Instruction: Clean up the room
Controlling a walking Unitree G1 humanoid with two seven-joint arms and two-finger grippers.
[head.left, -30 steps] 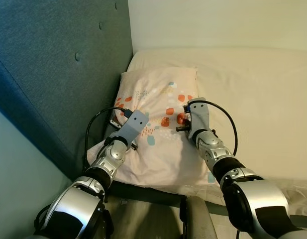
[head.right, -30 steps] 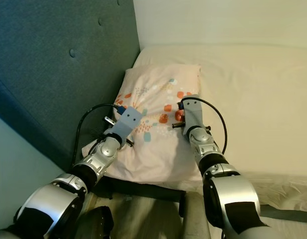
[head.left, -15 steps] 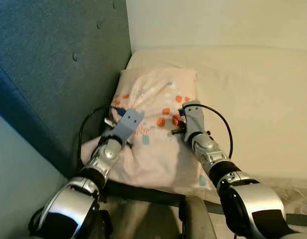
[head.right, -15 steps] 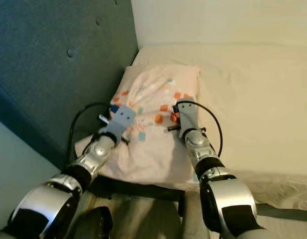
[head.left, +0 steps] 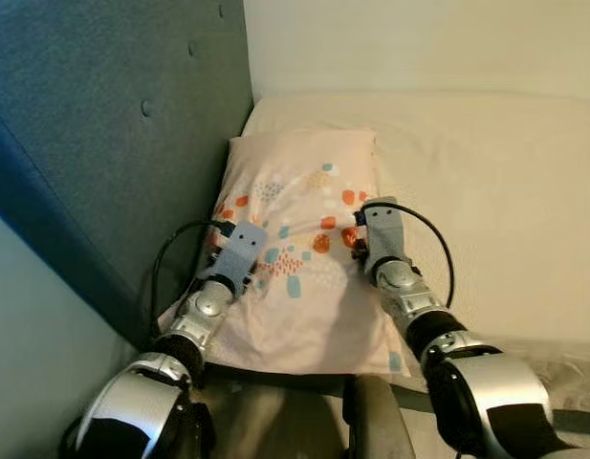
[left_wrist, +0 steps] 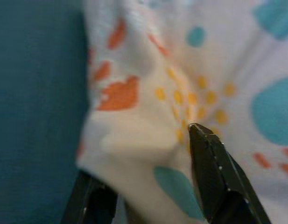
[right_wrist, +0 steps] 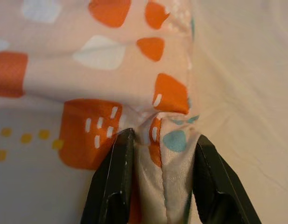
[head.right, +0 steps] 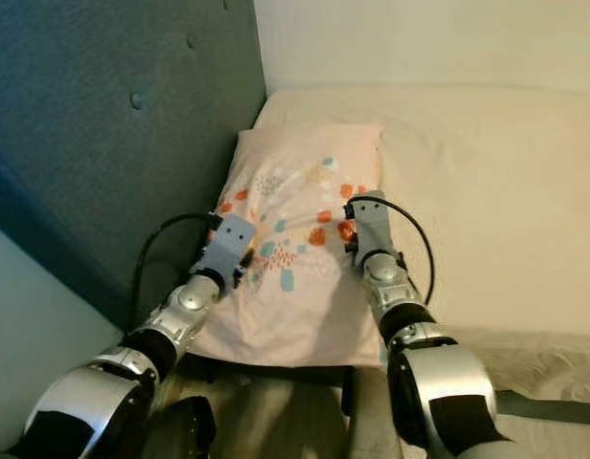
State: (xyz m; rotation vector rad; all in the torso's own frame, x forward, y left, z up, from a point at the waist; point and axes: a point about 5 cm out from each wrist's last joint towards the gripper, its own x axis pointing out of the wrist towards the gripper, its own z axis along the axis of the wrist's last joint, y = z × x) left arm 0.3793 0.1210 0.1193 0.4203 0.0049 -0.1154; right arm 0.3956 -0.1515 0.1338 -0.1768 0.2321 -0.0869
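A pale pink pillow (head.left: 304,239) with orange, teal and white shapes lies on the cream mattress (head.left: 505,191), against the teal headboard (head.left: 113,124). My left gripper (left_wrist: 153,186) is shut on the pillow's edge beside the headboard, with bunched fabric between its black fingers (left_wrist: 214,172). My right gripper (right_wrist: 158,182) is shut on the pillow's opposite edge, its seam pinched between both fingers (right_wrist: 113,177). Seen from my head, the left wrist (head.left: 235,253) and right wrist (head.left: 379,229) rest on either side of the pillow.
The padded headboard rises close on my left. A pale wall (head.left: 419,43) runs behind the bed. Bare mattress stretches off to the right. The bed's front edge (head.left: 304,382) lies just below my arms.
The pillow has been pulled flatter and straighter, and now reaches closer to the bed's front edge. Both wrists sit slightly lower and nearer to me, now holding its sides.
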